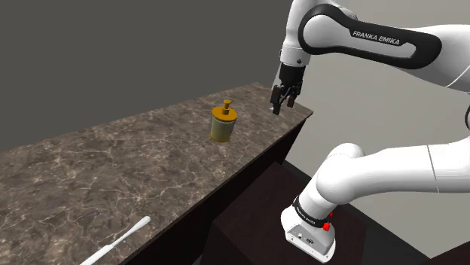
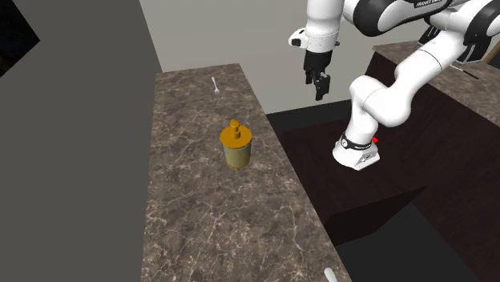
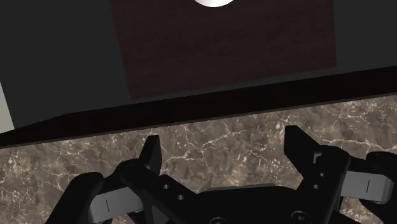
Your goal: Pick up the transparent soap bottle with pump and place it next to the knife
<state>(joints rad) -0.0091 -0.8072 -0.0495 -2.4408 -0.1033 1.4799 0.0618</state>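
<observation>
Soap bottle (image 1: 223,124) (image 2: 235,149) stands upright on the counter (image 1: 105,177), about mid-width and nearer the end where the arm reaches. It has an amber-yellow body and an orange pump cap. The gripper (image 1: 279,100) (image 2: 320,86) hangs above that end's corner on the stand side, apart from the bottle. Its fingers (image 3: 151,154) are spread wide and grip nothing, with brown marble top beneath them. Bare counter lies between gripper and bottle.

Other things: a long white utensil (image 1: 118,241) lies flat close to the stand-side edge, far down the counter and well apart from the bottle. The second exterior view catches its tip (image 2: 330,275) at that same edge. A small white utensil (image 2: 215,84) lies near the arm's end of the counter, slightly toward the stand-side edge, past the bottle in the second exterior view. Can't tell which of the two is the knife.

A grey wall (image 1: 113,60) runs along the counter's back edge. The dark wood stand (image 1: 248,218) sits against the front edge.

The second exterior view adds a black area (image 2: 16,32) at its upper left. It also shows another marble-topped surface (image 2: 401,50) behind the arm.

The wrist view looks over the counter's dark front edge (image 3: 191,105) onto the stand top beyond. A white rounded part of the robot (image 3: 213,2) is there too.
</observation>
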